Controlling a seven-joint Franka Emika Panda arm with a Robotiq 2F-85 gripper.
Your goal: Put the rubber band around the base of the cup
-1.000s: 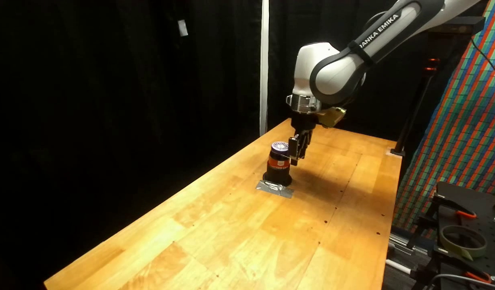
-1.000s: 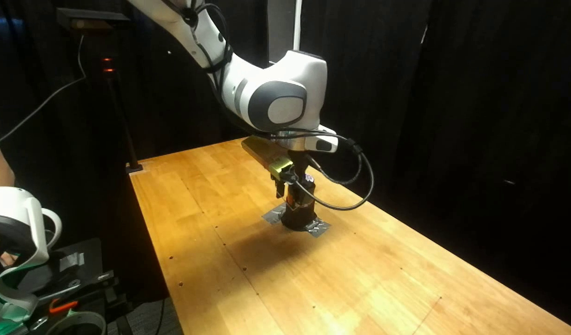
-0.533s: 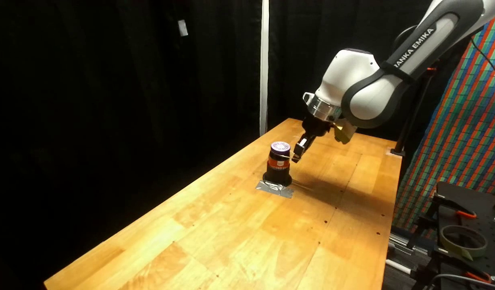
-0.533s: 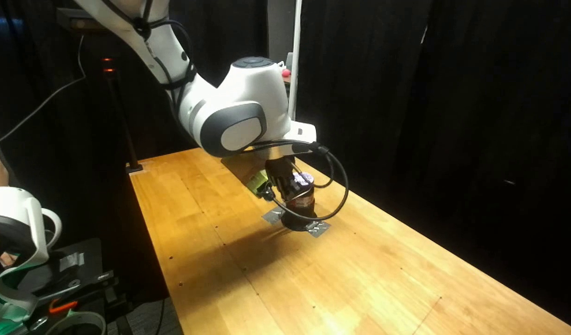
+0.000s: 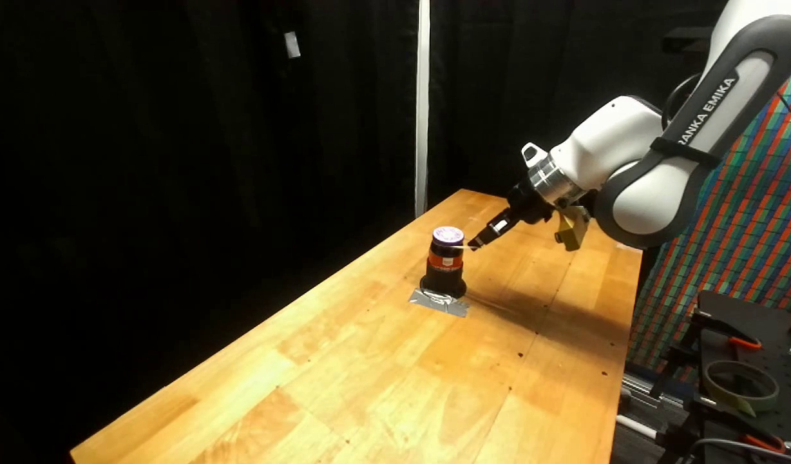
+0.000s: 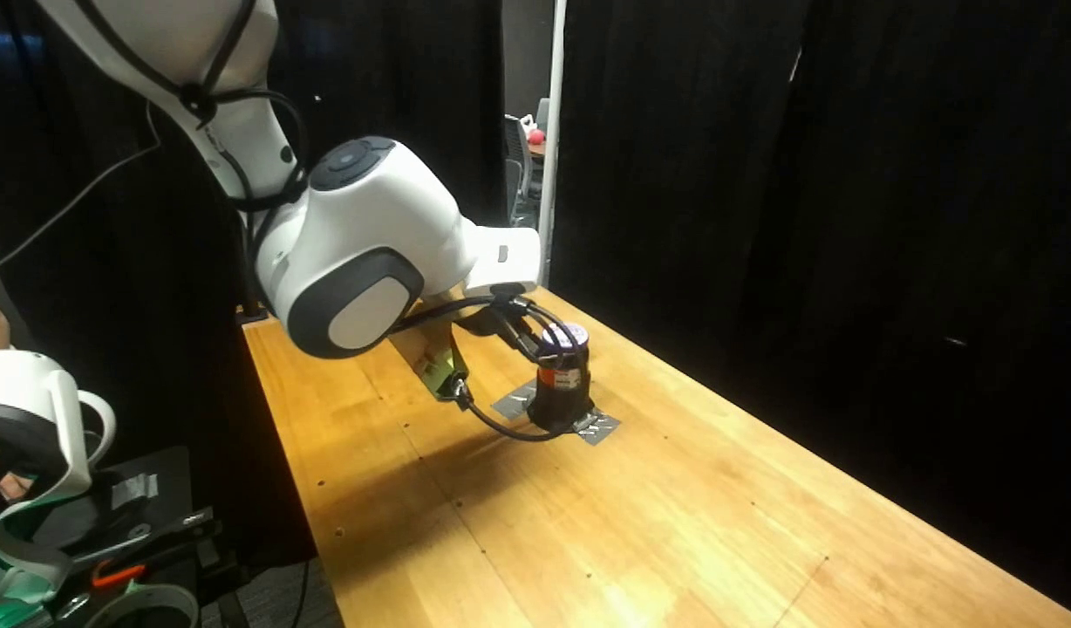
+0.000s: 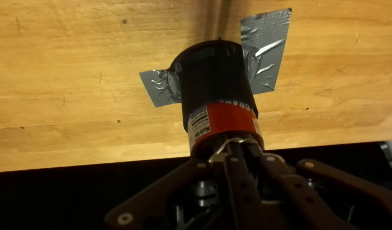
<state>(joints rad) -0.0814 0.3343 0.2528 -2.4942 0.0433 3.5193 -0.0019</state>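
Nearby, tilted jaws look pinched together on the rubber band [image 7: 237, 140], which reaches high on the cup [image 5: 446, 261], upright on the bench [image 5: 344, 374]. I'd ease the rubber band slowly toward the base, keeping it taut.

In an exterior view your forearm [image 5: 724, 103] slopes down from the upper right to a rounded joint [image 5: 653, 206], and beside it the white wrist housing [image 5: 611, 132] slants down toward the left of that view, a yellowish bracket [image 5: 572, 231] jutting beneath. Past the metal flange [image 5: 553, 180], your gripper [image 5: 474, 245] points downward at an angle. In the wrist view you see its fingers [image 7: 240, 179] drawn together side by side, with the linkages [image 7: 159, 191] splayed out on both flanks.
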